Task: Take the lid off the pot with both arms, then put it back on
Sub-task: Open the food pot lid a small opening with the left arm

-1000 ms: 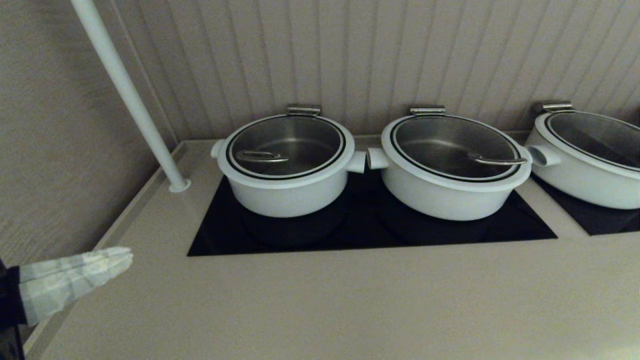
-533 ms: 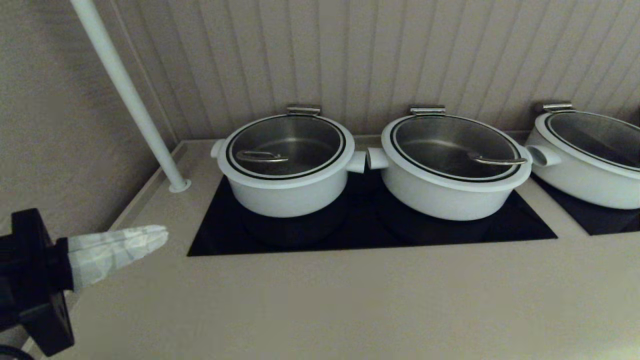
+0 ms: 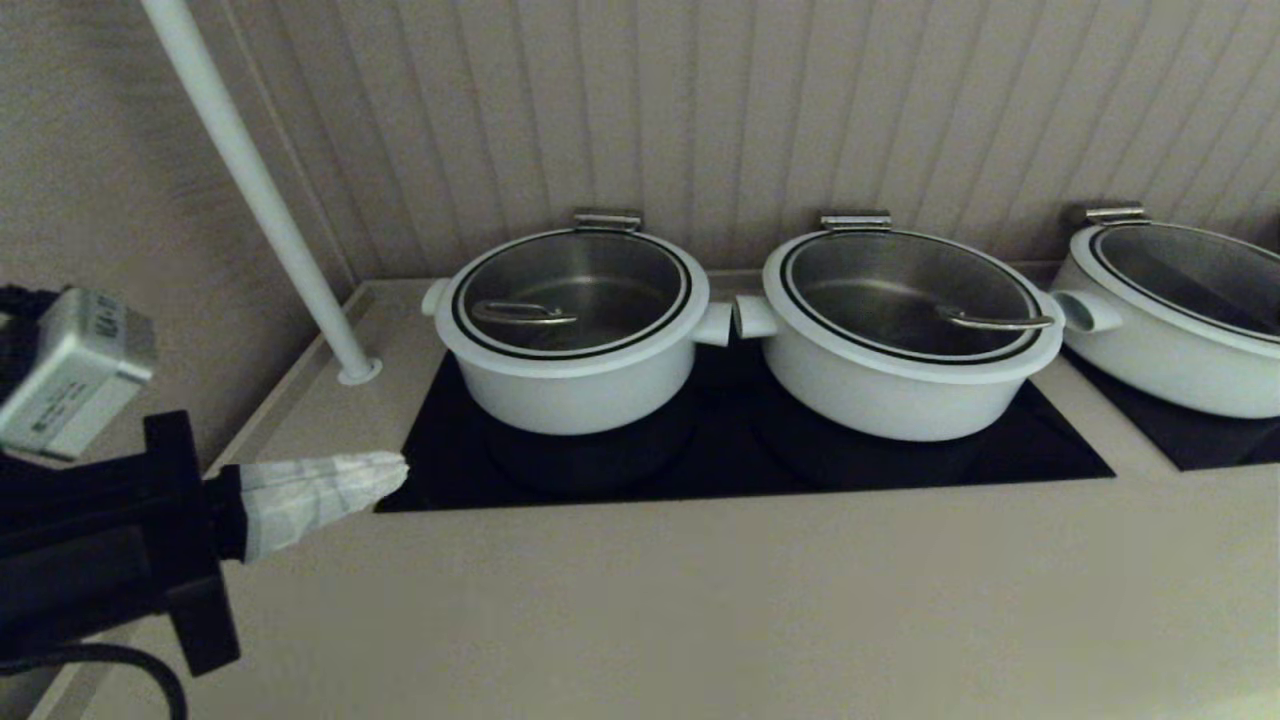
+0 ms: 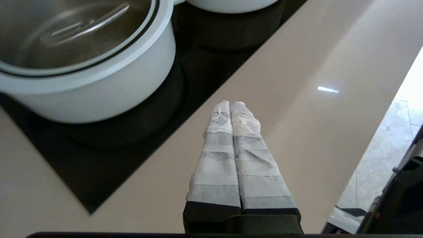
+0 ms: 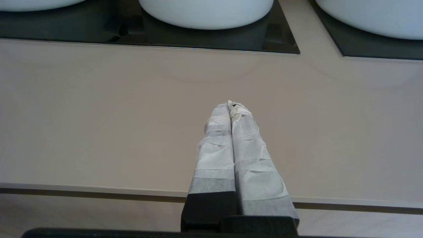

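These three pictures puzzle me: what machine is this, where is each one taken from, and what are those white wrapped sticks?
It is a two-armed robot. The wide picture comes from a camera on its head, looking down at a beige counter with black cooktops. Three white pots stand there; the leftmost is the pot it will work on, with the lid on it.

The other two pictures come from cameras on the wrists. The white sticks are each arm's grasping fingers. The left tool, shut and empty, hovers at the cooktop's near left corner, apart from the pot. The right tool, also shut and empty, hangs over bare counter and does not show in the head view.
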`<state>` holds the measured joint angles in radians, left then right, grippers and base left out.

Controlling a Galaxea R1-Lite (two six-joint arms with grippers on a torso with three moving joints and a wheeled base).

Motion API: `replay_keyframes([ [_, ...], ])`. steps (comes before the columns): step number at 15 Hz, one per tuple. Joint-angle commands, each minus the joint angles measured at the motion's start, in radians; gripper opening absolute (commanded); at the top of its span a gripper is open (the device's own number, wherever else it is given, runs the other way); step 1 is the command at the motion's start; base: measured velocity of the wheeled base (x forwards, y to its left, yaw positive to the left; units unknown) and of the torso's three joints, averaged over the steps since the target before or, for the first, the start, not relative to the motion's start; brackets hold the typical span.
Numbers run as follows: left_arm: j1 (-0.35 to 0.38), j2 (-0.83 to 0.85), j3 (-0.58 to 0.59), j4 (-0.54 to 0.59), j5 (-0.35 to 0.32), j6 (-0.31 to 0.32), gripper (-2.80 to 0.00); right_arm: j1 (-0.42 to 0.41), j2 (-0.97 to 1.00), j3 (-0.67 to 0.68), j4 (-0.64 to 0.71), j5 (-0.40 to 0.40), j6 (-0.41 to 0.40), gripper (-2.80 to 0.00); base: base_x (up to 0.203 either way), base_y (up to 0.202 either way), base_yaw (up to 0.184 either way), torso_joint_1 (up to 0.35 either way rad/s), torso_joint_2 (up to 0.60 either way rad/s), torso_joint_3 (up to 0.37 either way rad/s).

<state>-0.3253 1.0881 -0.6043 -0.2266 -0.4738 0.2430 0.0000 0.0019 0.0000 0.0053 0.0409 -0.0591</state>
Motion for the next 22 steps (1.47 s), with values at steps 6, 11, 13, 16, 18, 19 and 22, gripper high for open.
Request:
replay_keyframes([
  [6,-0.023,0.173,-0.005,-0.126,-0.002,-0.004,-2.8,0.0,0.0,0.0,-0.001,0.001,-0.001,-2.8,0.0,0.0,0.0,0.0,0.0,0.0],
  [11,-0.041,0.198,-0.004,-0.127,-0.002,-0.011,-2.8,0.0,0.0,0.0,-0.001,0.001,-0.001,-2.8,0.0,0.0,0.0,0.0,0.0,0.0],
  [13,-0.043,0.205,-0.008,-0.126,0.0,-0.01,-2.8,0.0,0.0,0.0,-0.001,0.001,-0.001,-2.8,0.0,0.0,0.0,0.0,0.0,0.0],
  [16,-0.049,0.226,-0.032,-0.127,0.002,-0.009,-2.8,0.0,0.0,0.0,0.0,0.001,-0.001,-2.8,0.0,0.0,0.0,0.0,0.0,0.0],
  [18,-0.049,0.261,-0.077,-0.127,0.004,-0.011,-2.8,0.0,0.0,0.0,-0.001,0.001,-0.001,-2.8,0.0,0.0,0.0,0.0,0.0,0.0],
  [19,-0.049,0.268,-0.084,-0.128,0.004,-0.011,-2.8,0.0,0.0,0.0,0.0,0.001,-0.001,-2.8,0.0,0.0,0.0,0.0,0.0,0.0],
  [22,-0.063,0.273,-0.091,-0.128,0.004,-0.01,-2.8,0.0,0.0,0.0,-0.001,0.001,-0.001,-2.8,0.0,0.0,0.0,0.0,0.0,0.0],
])
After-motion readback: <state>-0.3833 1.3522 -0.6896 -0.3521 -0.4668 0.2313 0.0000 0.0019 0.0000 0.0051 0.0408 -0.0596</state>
